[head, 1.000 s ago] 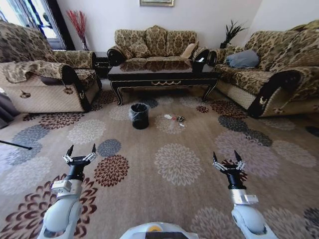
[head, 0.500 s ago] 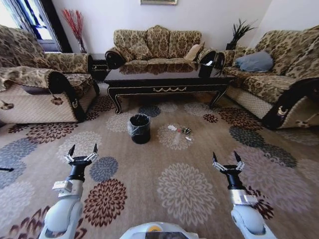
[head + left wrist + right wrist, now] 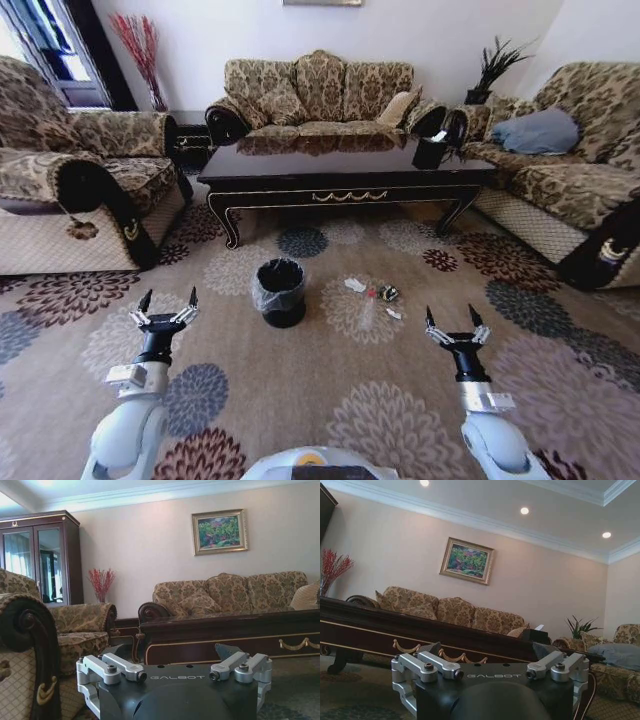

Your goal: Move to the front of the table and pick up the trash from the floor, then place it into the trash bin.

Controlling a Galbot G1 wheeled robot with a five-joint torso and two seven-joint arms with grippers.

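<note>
The dark glossy table (image 3: 345,182) with gold trim stands ahead, before the back sofa. On the floor (image 3: 330,385) in front of it, the black trash bin (image 3: 279,291) with a clear liner stands upright. To its right lies the trash: a white paper scrap (image 3: 355,285), a clear bottle (image 3: 368,311) and a small dark shiny piece (image 3: 389,293). My left gripper (image 3: 168,300) and right gripper (image 3: 451,318) are both open and empty, held up low in the head view, short of the bin and the trash. The wrist views show the left gripper (image 3: 175,661) and the right gripper (image 3: 490,661) facing the table (image 3: 225,630) (image 3: 395,625).
Patterned sofas flank the carpet on the left (image 3: 70,190), back (image 3: 320,95) and right (image 3: 575,180). A black box-shaped holder (image 3: 428,152) sits on the table's right end. Open carpet lies between me and the bin.
The whole head view has shifted: the camera has come closer to the table, so table, bin and trash look nearer and larger. Both arms hold the same pose.
</note>
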